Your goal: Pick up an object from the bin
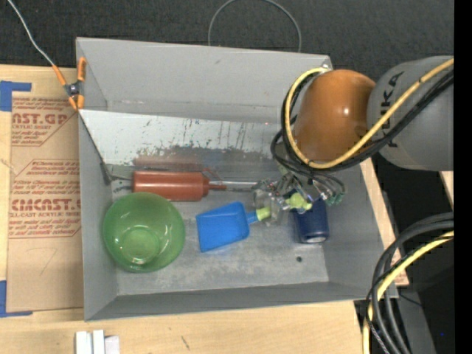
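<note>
Inside grey bin [184, 80], arm [413, 116] bent low, pincer [274, 203] beside blue scoop [221, 227].

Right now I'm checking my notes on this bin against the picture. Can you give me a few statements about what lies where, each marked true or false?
1. The green bowl sits upright at the lower left of the bin. True.
2. The blue scoop lies inside the bowl. False: it lies on the bin floor, to the bowl's right.
3. The red-handled screwdriver lies along the foot of the back wall, above the bowl in the view. True.
4. The dark blue cylinder lies at the far left. False: it lies at the right, just below the gripper.
5. The gripper hangs over the bowl. False: it is at the right, near the scoop's handle end and the cylinder.
</note>
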Robot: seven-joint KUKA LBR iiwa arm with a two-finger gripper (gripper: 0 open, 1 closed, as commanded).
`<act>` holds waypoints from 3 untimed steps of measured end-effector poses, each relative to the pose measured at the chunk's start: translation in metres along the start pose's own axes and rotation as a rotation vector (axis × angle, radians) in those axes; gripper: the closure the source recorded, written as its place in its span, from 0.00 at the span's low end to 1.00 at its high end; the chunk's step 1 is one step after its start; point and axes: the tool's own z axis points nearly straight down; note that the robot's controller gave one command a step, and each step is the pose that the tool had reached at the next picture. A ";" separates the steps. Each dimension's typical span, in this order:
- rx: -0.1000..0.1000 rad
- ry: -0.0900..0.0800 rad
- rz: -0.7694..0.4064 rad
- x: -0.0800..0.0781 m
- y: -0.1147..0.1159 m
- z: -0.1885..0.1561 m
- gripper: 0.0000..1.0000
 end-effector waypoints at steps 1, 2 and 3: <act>-0.008 0.011 0.073 -0.003 -0.004 0.077 1.00; -0.004 0.005 0.052 0.006 -0.003 -0.022 1.00; -0.005 0.003 0.039 -0.009 0.006 0.045 1.00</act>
